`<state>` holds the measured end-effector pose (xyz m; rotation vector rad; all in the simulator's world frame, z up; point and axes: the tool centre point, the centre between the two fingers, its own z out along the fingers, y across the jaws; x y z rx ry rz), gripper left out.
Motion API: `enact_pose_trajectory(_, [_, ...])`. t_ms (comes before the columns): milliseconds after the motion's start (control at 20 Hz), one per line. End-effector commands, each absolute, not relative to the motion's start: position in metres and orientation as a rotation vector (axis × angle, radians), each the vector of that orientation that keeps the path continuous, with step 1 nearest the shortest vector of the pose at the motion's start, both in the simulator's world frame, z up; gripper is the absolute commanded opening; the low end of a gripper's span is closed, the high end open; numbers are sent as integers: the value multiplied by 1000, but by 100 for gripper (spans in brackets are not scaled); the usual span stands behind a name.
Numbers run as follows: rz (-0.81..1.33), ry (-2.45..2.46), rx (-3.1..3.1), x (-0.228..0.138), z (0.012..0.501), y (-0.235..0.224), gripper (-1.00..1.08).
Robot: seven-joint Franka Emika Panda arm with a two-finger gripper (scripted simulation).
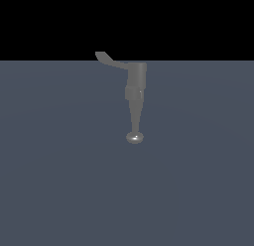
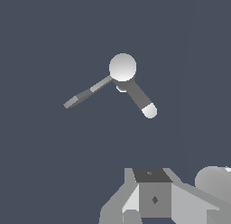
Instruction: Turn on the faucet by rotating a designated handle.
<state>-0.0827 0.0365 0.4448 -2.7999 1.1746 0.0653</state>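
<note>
Centrally, the faucet [image 1: 135,91] stands on the grey floor [image 1: 59,180], its handle [image 1: 110,60] pointing toward the exterior view's left. Gripper [image 2: 153,205] hovers well apart, holding nothing; its opening cannot be judged. Risk: catching the spout [image 2: 140,99] instead.

Grey faucet [image 1: 135,91] upright on the floor, its thin handle [image 1: 110,60] (tip seemingly upturned) towards the exterior view's left.

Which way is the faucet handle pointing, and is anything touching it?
The handle sticks sideways from the faucet toward the exterior view's left, tip upturned. Nothing touches it; the tool is apart from it.
</note>
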Motion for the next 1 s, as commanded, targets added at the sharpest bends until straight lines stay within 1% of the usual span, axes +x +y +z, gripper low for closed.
enact_pose_trajectory(0, [77,1271,-2758,-70,436,38,-100])
enact_pose_trajectory(950, [94,1961,-2384,15,361,53,-100])
